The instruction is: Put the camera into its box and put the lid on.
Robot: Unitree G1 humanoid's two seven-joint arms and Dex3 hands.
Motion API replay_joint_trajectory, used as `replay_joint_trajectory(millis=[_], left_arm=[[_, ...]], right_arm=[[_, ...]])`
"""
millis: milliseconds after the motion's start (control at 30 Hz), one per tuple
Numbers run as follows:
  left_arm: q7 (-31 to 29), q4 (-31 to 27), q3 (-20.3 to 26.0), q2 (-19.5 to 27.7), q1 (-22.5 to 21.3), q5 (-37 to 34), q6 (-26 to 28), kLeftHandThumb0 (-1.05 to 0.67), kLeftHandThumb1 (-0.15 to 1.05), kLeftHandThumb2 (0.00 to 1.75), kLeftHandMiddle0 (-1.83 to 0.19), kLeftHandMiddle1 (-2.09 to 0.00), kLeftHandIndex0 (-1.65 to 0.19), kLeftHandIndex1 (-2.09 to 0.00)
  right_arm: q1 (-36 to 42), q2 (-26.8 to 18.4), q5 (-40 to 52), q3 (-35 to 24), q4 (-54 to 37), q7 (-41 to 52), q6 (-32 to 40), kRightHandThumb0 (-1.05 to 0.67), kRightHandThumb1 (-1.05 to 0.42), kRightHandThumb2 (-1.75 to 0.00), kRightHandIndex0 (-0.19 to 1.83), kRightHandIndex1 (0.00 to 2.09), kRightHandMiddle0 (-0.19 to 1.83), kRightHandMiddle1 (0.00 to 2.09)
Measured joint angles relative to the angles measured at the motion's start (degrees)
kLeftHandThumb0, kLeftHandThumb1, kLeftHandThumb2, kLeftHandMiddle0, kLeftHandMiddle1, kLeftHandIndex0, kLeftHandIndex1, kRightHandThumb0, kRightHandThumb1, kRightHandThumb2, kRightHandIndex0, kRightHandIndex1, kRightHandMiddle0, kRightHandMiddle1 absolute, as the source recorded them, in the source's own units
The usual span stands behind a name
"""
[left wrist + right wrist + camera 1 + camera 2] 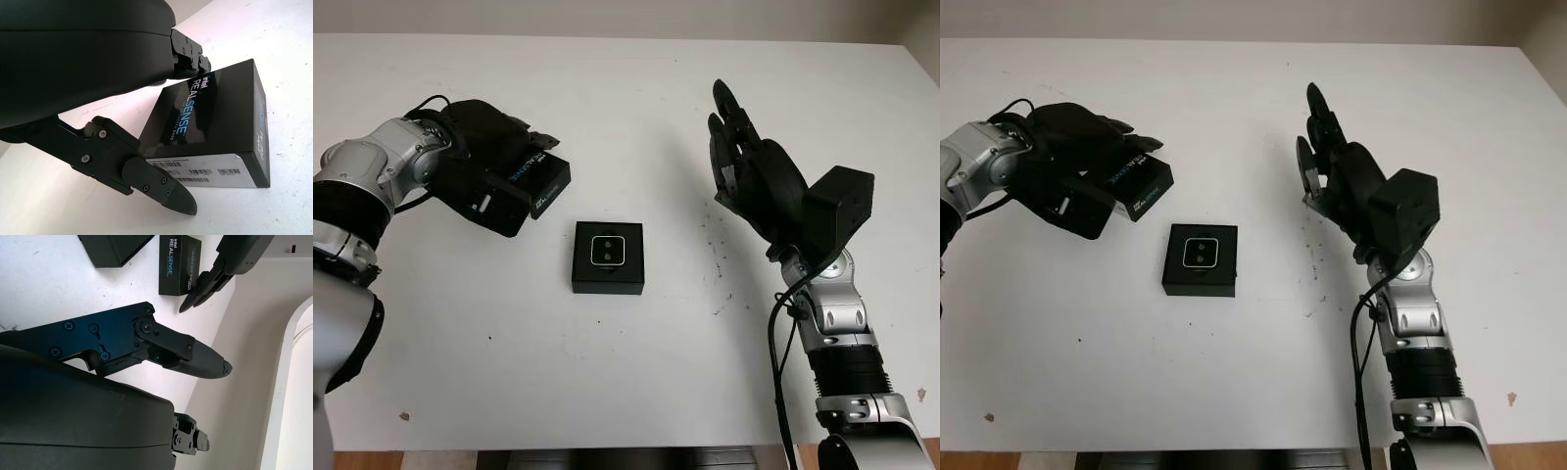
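Observation:
The black box [607,280] sits open at the table's middle with the small camera [608,251] lying inside it, lens side up. The lid [540,183], black with RealSense lettering, lies on the table just left of and behind the box. My left hand [521,168] is over the lid's left side, open, with its fingers [193,51] reaching the far edge and its thumb [161,188] near the labelled side. The lid [215,127] still stands on the tabletop. My right hand [736,147] is open and raised above the table, right of the box.
The white table [636,98] has small dark specks [715,245] between the box and my right arm. The right arm's black cable [781,333] hangs along the forearm. The table's front edge runs along the bottom of the head views.

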Motion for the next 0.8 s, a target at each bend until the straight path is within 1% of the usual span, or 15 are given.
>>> replay_joint_trajectory(millis=[100, 133, 167, 200, 233, 267, 300, 333, 433, 467, 533, 633, 667, 800], left_arm=[[0.87, 0.15, -0.06, 0.01, 0.01, -0.30, -0.55, -0.26, 0.89, 0.07, -0.44, -0.18, -0.40, -0.22], [1.17, 0.42, 0.03, 0.01, 0.04, -0.92, -1.18, -0.24, 0.90, 0.06, -0.46, -0.26, -0.43, -0.26], [1.52, 0.85, 0.40, 0.02, 0.10, -1.85, -2.07, -0.23, 0.91, 0.06, -0.41, -0.46, -0.43, -0.35], [1.86, 1.31, 0.82, 0.02, 0.25, -2.96, -2.85, -0.21, 0.92, 0.06, -0.34, -0.75, -0.41, -0.47], [2.12, 1.86, 1.31, 0.01, 0.36, -4.03, -3.53, -0.19, 0.94, 0.06, -0.29, -1.06, -0.37, -0.72], [2.16, 2.50, 1.82, 0.00, 0.47, -5.27, -4.03, -0.17, 0.96, 0.06, -0.28, -1.18, -0.33, -0.86], [2.03, 3.11, 2.35, -0.05, 0.59, -6.51, -4.43, -0.15, 0.97, 0.06, -0.29, -1.18, -0.32, -0.96], [1.78, 3.69, 3.01, -0.15, 0.75, -7.92, -4.84, -0.14, 0.97, 0.05, -0.31, -1.23, -0.34, -1.05], [0.66, 4.76, 4.96, -0.46, 1.44, -11.77, -5.56, -0.15, 0.98, 0.05, -0.27, -1.41, -0.37, -1.18], [0.09, 4.86, 5.61, -0.68, 1.68, -12.93, -5.42, -0.15, 0.97, 0.05, -0.27, -1.42, -0.37, -1.20], [-1.14, 5.20, 6.76, -0.91, 1.99, -14.90, -4.58, -0.17, 0.97, 0.05, -0.32, -1.31, -0.36, -1.23], [-3.62, 5.20, 8.86, -1.51, 2.69, -18.20, -2.49, -0.16, 0.97, 0.05, -0.40, -1.23, -0.38, -1.25], [-4.83, 5.10, 9.87, -1.73, 3.03, -19.80, -1.48, -0.16, 0.96, 0.05, -0.42, -1.23, -0.38, -1.24], [-7.89, 3.54, 13.44, -2.71, 4.43, -25.02, 2.62, -0.15, 0.94, 0.05, -0.44, -1.34, -0.40, -1.23]], right_arm=[[0.21, 0.01, -0.18, 0.02, 0.00, 0.04, -1.17, -0.61, -1.05, -0.75, -0.14, 0.06, -0.14, 0.06], [0.24, 0.01, -0.26, 0.05, 0.00, 0.04, -1.37, -0.61, -1.05, -0.75, -0.14, 0.06, -0.14, 0.06], [0.27, 0.02, -0.32, 0.09, 0.00, 0.03, -1.45, -0.61, -1.05, -0.75, -0.14, 0.06, -0.13, 0.06], [0.29, 0.04, -0.38, 0.12, 0.00, 0.01, -1.45, -0.61, -1.05, -0.75, -0.14, 0.06, -0.13, 0.06], [0.33, 0.06, -0.56, 0.14, 0.00, -0.11, -1.45, -0.61, -1.05, -0.74, -0.13, 0.06, -0.12, 0.06], [0.35, 0.08, -0.86, 0.20, 0.00, -0.29, -1.45, -0.61, -1.05, -0.74, -0.12, 0.06, -0.12, 0.07], [0.37, 0.09, -1.06, 0.29, 0.00, -0.49, -1.45, -0.61, -1.05, -0.74, -0.12, 0.07, -0.12, 0.07], [0.40, 0.09, -1.23, 0.36, 0.00, -0.55, -1.45, -0.62, -1.05, -0.74, -0.12, 0.07, -0.12, 0.07], [0.62, 0.09, -1.47, 0.47, 0.00, -0.49, -1.44, -0.63, -1.05, -0.73, -0.13, 0.06, -0.12, 0.06], [0.69, 0.09, -1.46, 0.47, 0.00, -0.43, -1.43, -0.63, -1.05, -0.73, -0.13, 0.06, -0.13, 0.06], [0.76, 0.09, -1.38, 0.46, 0.00, -0.33, -1.37, -0.62, -1.05, -0.73, -0.13, 0.06, -0.13, 0.06], [0.93, 0.13, -1.37, 0.47, 0.00, -0.33, -1.30, -0.62, -1.05, -0.72, -0.12, 0.06, -0.12, 0.06], [1.04, 0.13, -1.29, 0.46, 0.00, -0.23, -1.30, -0.62, -1.05, -0.71, -0.13, 0.06, -0.13, 0.06], [1.42, 0.38, -0.38, 0.45, -0.04, 0.19, -0.81, -0.62, -1.05, -0.69, -0.15, 0.05, -0.14, 0.05]])
